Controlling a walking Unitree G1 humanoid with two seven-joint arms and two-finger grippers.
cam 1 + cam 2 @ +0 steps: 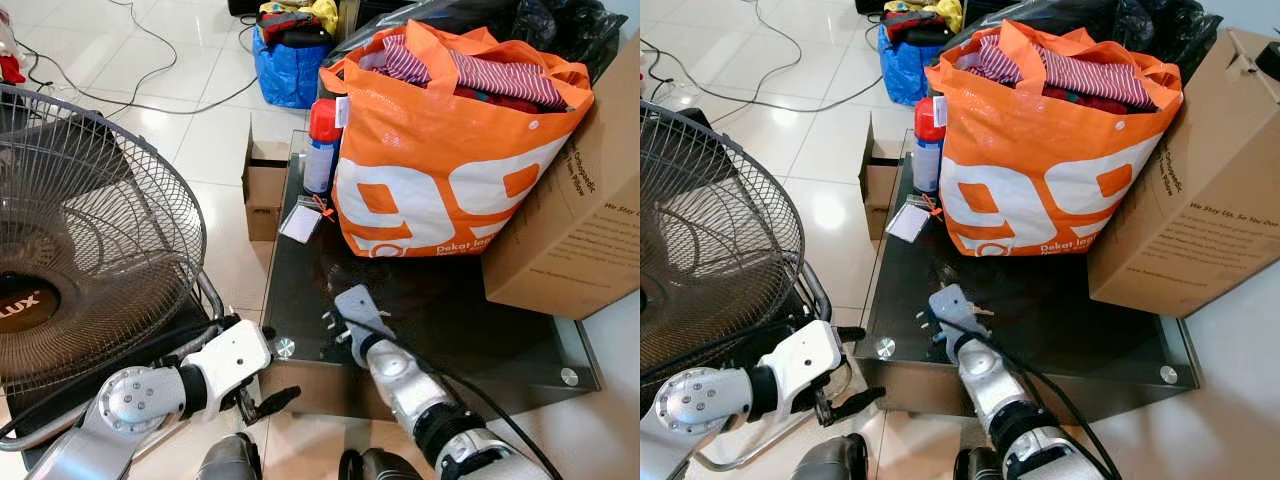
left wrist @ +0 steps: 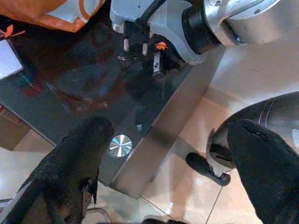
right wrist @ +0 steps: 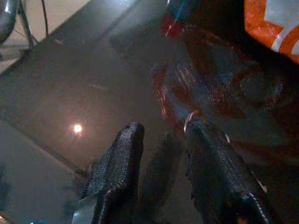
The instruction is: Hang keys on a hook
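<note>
Two grippers are in view, and the right gripper (image 3: 163, 154) does the work: it is lowered onto the dark glass counter (image 1: 470, 320) near its front edge, fingers parted, with a small metal ring of the keys (image 3: 189, 120) just at one fingertip. Whether it grips them yet cannot be told; the fingers look set to straddle and pinch. The left gripper (image 2: 163, 172) hangs open below the counter's near left corner, out of the way. Farther back stand an orange bag (image 1: 450, 150), a cardboard box (image 1: 580, 220) and a spray can (image 1: 322, 140). A fan (image 1: 90, 230) stands at left.
</note>
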